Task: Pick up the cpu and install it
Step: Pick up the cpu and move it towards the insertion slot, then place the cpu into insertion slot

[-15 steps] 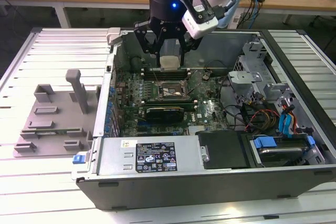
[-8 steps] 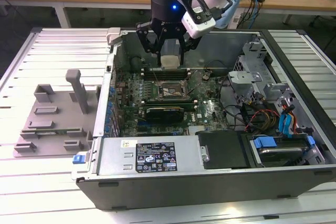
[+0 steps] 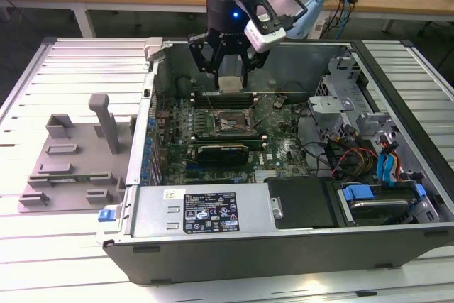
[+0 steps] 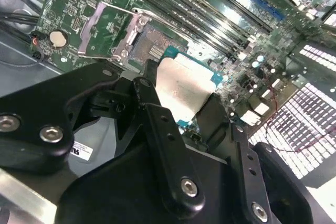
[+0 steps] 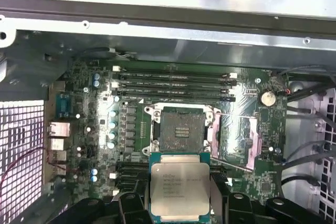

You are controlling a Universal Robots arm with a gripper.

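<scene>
The cpu (image 3: 231,77), a flat square chip with a silver top, hangs between the black fingers of my gripper (image 3: 230,74), which is shut on its two opposite edges. It is held above the motherboard inside the open computer case, a little back from the socket (image 3: 225,123) in the exterior view. In the first wrist view the cpu (image 5: 180,182) shows just short of the open black socket (image 5: 181,132), whose metal frame (image 5: 237,139) is flipped aside. The second wrist view shows the cpu (image 4: 181,90) clamped between two fingers (image 4: 152,85), with the socket (image 4: 153,46) beyond it.
A grey plastic fixture tray (image 3: 71,161) lies on the slatted table at the exterior view's left. Inside the case (image 3: 152,104) are memory slots (image 5: 173,85), a power supply (image 3: 206,211), drive cages (image 3: 355,115) and loose cables (image 3: 347,157).
</scene>
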